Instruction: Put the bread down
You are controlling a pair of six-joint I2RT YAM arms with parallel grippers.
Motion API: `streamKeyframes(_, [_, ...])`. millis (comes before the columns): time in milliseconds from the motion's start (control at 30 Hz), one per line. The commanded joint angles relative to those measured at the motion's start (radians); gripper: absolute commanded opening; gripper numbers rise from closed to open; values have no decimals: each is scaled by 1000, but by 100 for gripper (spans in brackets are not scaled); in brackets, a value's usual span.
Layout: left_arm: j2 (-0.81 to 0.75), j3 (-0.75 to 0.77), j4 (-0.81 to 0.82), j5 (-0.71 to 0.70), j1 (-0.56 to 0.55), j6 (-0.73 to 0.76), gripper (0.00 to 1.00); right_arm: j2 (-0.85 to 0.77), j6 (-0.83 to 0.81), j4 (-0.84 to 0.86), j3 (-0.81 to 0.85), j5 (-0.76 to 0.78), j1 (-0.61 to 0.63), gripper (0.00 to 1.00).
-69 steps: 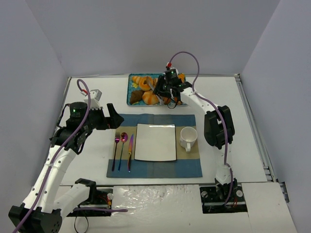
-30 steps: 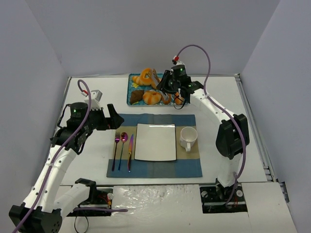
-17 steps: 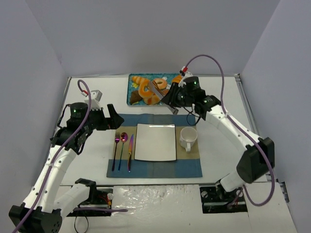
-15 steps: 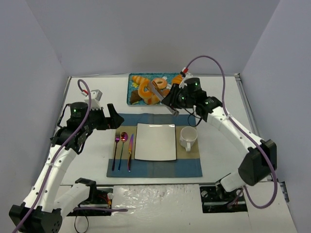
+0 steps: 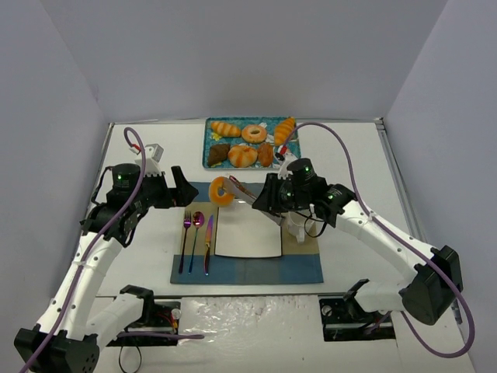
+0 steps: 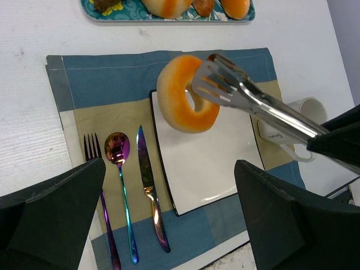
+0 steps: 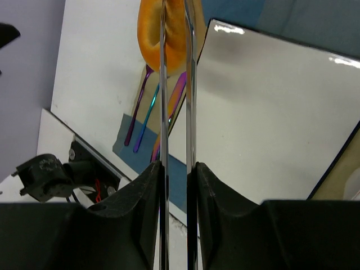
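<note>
The right pincer [image 7: 175,171] is clamped on metal tongs [image 5: 250,196], whose tips pinch the ring-shaped bread [image 5: 220,190] in the air above the far left corner of the white plate [image 5: 248,237]. The plate sits on a placemat [image 5: 303,268] mid-bench [image 5: 349,155]. The left pincer [image 5: 183,189] hangs spread wide, gripping nothing, above the placemat's far left corner; other breads lie in a tray [image 5: 207,148] at the bench's far edge.

Bright, even overhead light; soft shadows; glare streaks the plate [image 7: 270,112]; near fingers [image 6: 50,219] seem slightly blurred.
</note>
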Motion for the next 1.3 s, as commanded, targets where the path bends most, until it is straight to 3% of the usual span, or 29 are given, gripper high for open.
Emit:
streamKeyframes(0, [-6,17,58,8,-4,11,97,-56,22,28,-37,15,42,5])
streamKeyframes(500, [-10,17,59,9,-4,11,97,-32,30,-4,-97,111,110,6])
streamKeyframes(900, [-10,17,58,8,-4,13,97,-14,31,-4,-102,158,135,35])
streamKeyframes(1067, [-10,18,58,8,-4,13,97,-8,31,-8,-102,173,144,41])
streamKeyframes(1267, [-9,18,58,8,-5,13,97,-11,33,-19,-103,203,152,42])
